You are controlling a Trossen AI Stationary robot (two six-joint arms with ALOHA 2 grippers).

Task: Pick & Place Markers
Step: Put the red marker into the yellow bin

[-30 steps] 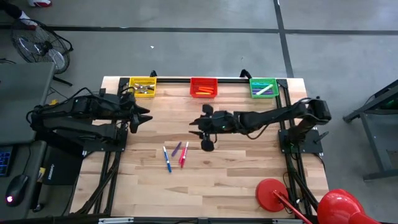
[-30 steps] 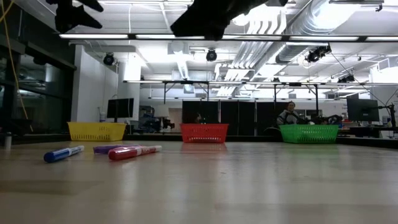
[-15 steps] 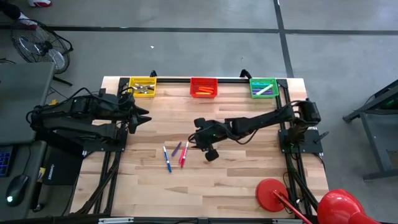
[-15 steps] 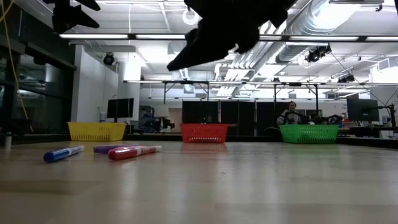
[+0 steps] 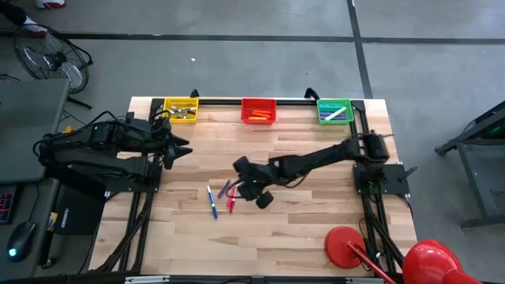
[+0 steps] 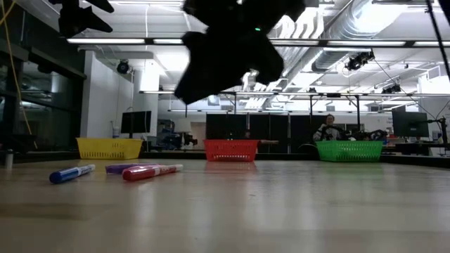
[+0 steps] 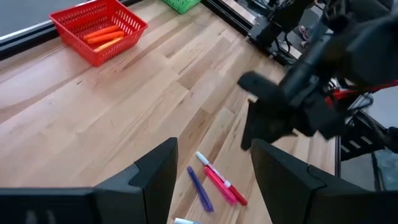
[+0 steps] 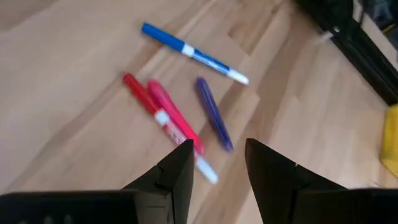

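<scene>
The right gripper [image 5: 237, 175] has swung from mid-worktop to hang, fingers apart and empty, over the loose markers [image 5: 223, 197] lying toward the worktop's front edge, so a pick looks imminent, while the left gripper [image 5: 184, 147] waits open near the left edge.

Wooden table [image 5: 300, 221], 3 mesh baskets [image 5: 258, 110] along far edge, 4 loose markers [image 5: 223, 196]
</scene>
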